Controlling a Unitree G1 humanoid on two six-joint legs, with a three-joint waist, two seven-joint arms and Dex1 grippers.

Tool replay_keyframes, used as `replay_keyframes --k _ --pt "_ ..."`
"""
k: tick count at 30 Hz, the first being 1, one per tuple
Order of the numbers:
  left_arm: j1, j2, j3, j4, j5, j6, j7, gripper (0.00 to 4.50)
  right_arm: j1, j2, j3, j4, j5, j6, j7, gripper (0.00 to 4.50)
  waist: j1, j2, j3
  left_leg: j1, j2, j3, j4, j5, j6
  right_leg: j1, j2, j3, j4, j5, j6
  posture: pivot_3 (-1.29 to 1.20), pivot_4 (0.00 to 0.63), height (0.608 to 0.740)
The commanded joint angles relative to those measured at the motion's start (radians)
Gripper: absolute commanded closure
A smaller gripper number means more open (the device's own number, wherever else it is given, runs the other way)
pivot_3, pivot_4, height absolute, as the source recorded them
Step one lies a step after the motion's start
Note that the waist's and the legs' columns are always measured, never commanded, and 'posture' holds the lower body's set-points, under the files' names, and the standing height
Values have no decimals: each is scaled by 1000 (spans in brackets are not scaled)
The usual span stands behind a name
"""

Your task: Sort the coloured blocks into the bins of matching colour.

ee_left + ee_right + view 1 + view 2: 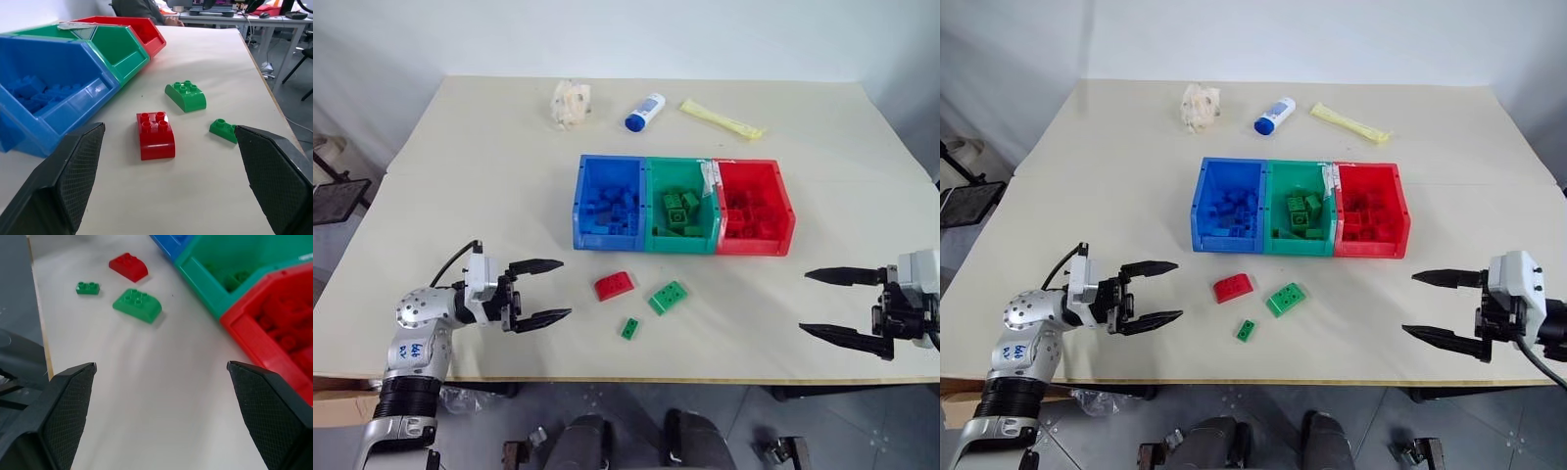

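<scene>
Three joined bins stand mid-table: blue (582, 211), green (651, 211) and red (785, 211), each holding several blocks of its own colour. On the table in front of them lie a red rounded block (614, 285), a larger green block (668, 297) and a small green block (629, 328). My left gripper (540, 291) is open and empty, pointing at the red block from the left. My right gripper (827, 305) is open and empty at the table's right front edge, well away from the loose blocks.
At the back of the table lie a crumpled whitish wad (571, 102), a white bottle with a blue cap (645, 112) and a yellow wrapped strip (721, 118). A white scrap (709, 177) rests on the wall between the green and red bins.
</scene>
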Motion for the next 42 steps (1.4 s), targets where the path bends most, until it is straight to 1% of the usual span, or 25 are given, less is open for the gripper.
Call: replay_keyframes --k 1,4,7,10,13,18,23,25,28,32,35,38,42 --pt "-10 -5 0 -9 -2 -10 2 0 -96 -19 109 -56 -24 30 -30 18 -3 0 0 0 0 0 0 0 0 0 0 0 0 0 0 0 150 740" --pt "-3 -18 -4 -29 -2 -8 13 0 -251 19 282 -43 -107 38 -55 18 -7 0 0 0 0 0 0 0 0 -1 0 0 0 0 0 0 150 740" --pt "11 -27 -6 -49 -3 -8 22 0 -379 68 408 11 -167 37 -52 18 -9 0 0 -1 0 0 0 0 0 -2 0 0 1 0 0 0 150 740" --pt "41 -32 -5 -83 -8 -8 35 0 -506 141 529 102 -230 -4 -13 18 -8 0 0 -2 0 0 0 0 0 -2 1 -1 1 0 0 0 150 740" --pt "80 -31 2 -122 -12 -6 50 0 -582 194 628 195 -306 -71 24 18 -4 0 0 -3 -1 -1 1 0 0 -4 2 -2 2 0 0 0 150 740" --pt "130 -35 11 -185 -18 -1 82 0 -648 292 714 351 -382 -203 54 18 -6 0 0 -4 -2 -1 1 0 0 -5 3 -3 4 0 0 0 150 740" --pt "185 -37 24 -244 -25 2 115 0 -722 386 773 542 -472 -289 35 18 -23 0 0 -4 -2 -1 2 0 1 -5 4 -4 5 0 0 0 150 740" --pt "204 -35 28 -261 -26 2 124 0 -737 407 775 584 -482 -311 40 18 -30 0 0 -4 -2 -1 2 0 1 -5 4 -4 6 0 0 0 150 740" --pt "224 -33 32 -276 -29 1 133 0 -737 407 769 600 -471 -287 72 643 -29 0 0 -4 -1 -1 1 0 0 -5 4 -4 6 0 0 0 150 740" --pt "243 -33 34 -291 -32 0 141 0 -720 407 747 564 -451 -277 65 2030 -27 0 0 -4 -2 -2 2 0 0 -5 3 -3 6 0 0 0 150 740" --pt "250 -32 34 -293 -36 -1 141 0 -696 400 727 501 -426 -249 63 3049 -27 0 0 -4 -1 -2 2 0 0 -5 3 -3 6 0 0 0 150 740" --pt "239 -30 29 -279 -38 0 134 0 -672 391 693 405 -385 -188 53 3047 -28 0 0 -4 -1 -2 2 0 0 -5 3 -3 6 0 0 0 150 740" --pt "209 -29 22 -250 -36 -1 120 0 -660 375 624 280 -319 -73 0 3047 -26 0 0 -4 -1 -2 2 0 0 -5 3 -3 6 0 0 0 150 740"
